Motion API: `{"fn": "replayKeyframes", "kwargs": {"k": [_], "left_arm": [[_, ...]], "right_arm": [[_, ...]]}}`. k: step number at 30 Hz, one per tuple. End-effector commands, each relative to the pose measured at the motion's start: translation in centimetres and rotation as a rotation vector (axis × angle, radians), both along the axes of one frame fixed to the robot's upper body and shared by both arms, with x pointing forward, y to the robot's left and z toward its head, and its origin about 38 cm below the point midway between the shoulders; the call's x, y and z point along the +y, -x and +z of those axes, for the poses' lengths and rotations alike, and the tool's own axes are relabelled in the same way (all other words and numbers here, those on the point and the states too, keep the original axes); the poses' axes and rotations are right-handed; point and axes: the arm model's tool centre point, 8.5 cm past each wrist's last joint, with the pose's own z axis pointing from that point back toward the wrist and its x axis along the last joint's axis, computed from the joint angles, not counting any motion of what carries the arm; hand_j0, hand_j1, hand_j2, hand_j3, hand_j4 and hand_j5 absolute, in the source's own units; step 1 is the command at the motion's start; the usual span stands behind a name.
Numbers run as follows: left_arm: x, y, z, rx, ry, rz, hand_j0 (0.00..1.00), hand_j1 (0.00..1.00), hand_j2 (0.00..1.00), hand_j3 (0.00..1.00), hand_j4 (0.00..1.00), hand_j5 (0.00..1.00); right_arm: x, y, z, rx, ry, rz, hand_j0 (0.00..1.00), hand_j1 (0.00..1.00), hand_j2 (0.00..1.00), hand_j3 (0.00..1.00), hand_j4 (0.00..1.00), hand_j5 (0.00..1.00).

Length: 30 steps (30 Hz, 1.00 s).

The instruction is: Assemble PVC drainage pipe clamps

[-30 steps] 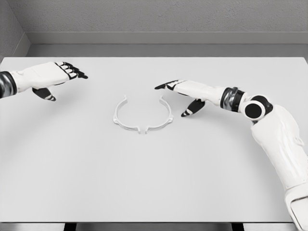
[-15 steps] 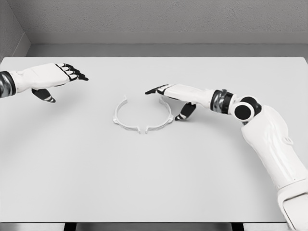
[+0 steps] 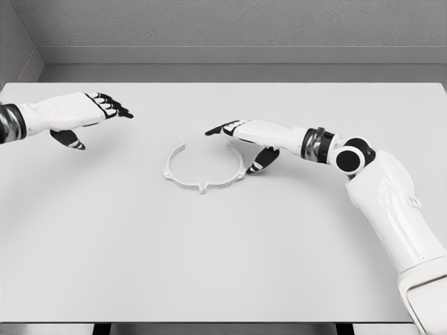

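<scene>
On the white desk (image 3: 223, 265), a little above the middle of the frame, lie the two thin clamp halves, the left half (image 3: 174, 167) and the right half (image 3: 234, 173). Together they make a ring that is open at the top, and at the bottom their ends meet at a small joint (image 3: 203, 187); I cannot tell if they are locked there or only touching. The right hand (image 3: 241, 136) comes in from the right of the frame and sits over the upper right part of the ring, with its fingers stretched out flat and the thumb down beside the right half; it holds nothing, and I cannot tell if it touches the plastic. The left hand (image 3: 77, 115) is in the upper left of the frame, well apart from the ring, relaxed and empty. The pieces look very light and thin, so I think they will slide easily on the smooth desk and bend a little when squeezed. In my judgement the best place to hold is the outer curve of each half, near the small tabs at the open ends, pressing gently from the sides.
</scene>
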Motion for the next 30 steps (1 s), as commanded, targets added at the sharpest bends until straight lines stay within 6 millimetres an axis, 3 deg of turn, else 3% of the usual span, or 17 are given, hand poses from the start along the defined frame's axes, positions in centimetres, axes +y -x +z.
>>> {"fn": "replayKeyframes", "kwargs": {"k": [1,5,8,12,16,18,22,30], "left_arm": [[0.0,0.0,0.0,0.000,0.007,0.002,1.00,1.00,1.00,1.00,1.00,1.00],[0.0,0.0,0.1,-0.001,0.008,0.001,1.00,1.00,1.00,1.00,1.00,1.00],[-0.1,0.0,0.1,-0.001,0.009,0.000,1.00,1.00,1.00,1.00,1.00,1.00],[0.0,0.0,0.2,-0.003,0.009,0.001,1.00,1.00,1.00,1.00,1.00,1.00],[-0.3,0.0,0.1,0.007,0.020,-0.002,1.00,1.00,1.00,1.00,1.00,1.00],[-2.7,0.2,-1.9,0.044,0.053,-0.038,1.00,1.00,1.00,1.00,1.00,1.00],[-6.9,-0.2,-2.7,0.065,0.086,-0.104,1.00,1.00,1.00,1.00,1.00,1.00],[-10.5,-0.4,-3.1,0.079,0.117,-0.162,1.00,1.00,1.00,1.00,1.00,1.00]], "right_arm": [[-0.9,-0.2,-0.1,0.009,0.001,-0.020,1.00,1.00,1.00,1.00,1.00,1.00],[-5.8,-1.1,1.3,-0.018,0.006,-0.112,1.00,1.00,1.00,1.00,1.00,1.00],[-6.6,-1.3,2.0,-0.032,-0.001,-0.129,1.00,1.00,1.00,1.00,1.00,1.00],[-9.2,-1.8,3.4,-0.059,-0.006,-0.181,1.00,1.00,1.00,1.00,1.00,1.00],[-9.2,-1.8,3.4,-0.061,-0.007,-0.182,1.00,1.00,1.00,1.00,1.00,1.00],[-9.1,-1.7,3.4,-0.061,-0.008,-0.178,1.00,1.00,1.00,1.00,1.00,1.00],[-9.1,-1.8,3.5,-0.063,-0.008,-0.178,1.00,1.00,1.00,1.00,1.00,1.00],[-9.3,-1.9,3.7,-0.068,-0.004,-0.181,1.00,1.00,1.00,1.00,1.00,1.00]]}}
